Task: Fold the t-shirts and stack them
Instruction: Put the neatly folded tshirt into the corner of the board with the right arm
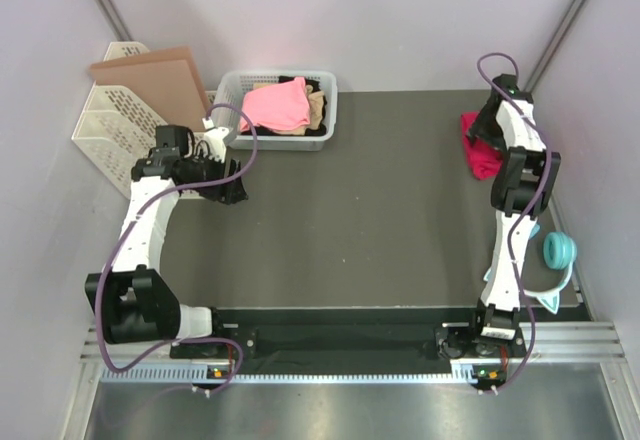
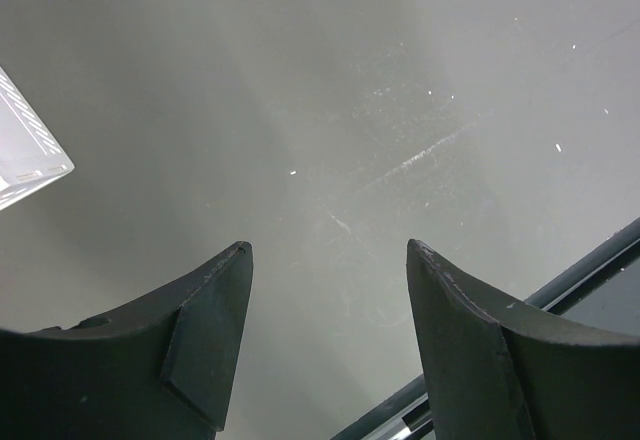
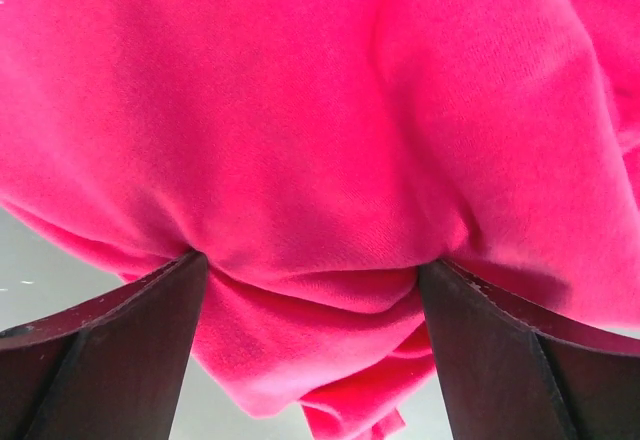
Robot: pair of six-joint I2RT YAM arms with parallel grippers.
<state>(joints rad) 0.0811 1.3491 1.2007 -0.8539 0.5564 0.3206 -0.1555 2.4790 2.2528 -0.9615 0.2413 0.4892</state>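
The crimson-magenta t-shirt [image 1: 480, 160] lies bunched at the far right of the dark table, beside the right arm. In the right wrist view it [image 3: 300, 110] fills the frame. My right gripper [image 3: 312, 270] is open, its jaws wide apart on either side of a bulging fold of this shirt; it also shows in the top view [image 1: 487, 138]. A light pink shirt [image 1: 275, 105], a tan one [image 1: 318, 110] and a black one [image 1: 312, 133] lie in the white mesh basket [image 1: 232, 100]. My left gripper [image 1: 237, 182] is open and empty over bare table [image 2: 330, 260].
A white file rack [image 1: 105, 130] with a brown board [image 1: 160, 80] stands at the back left. A teal ring-shaped object [image 1: 558, 250] lies on the table at its right edge. A white corner [image 2: 25, 165] and the table's edge [image 2: 580, 270] show in the left wrist view.
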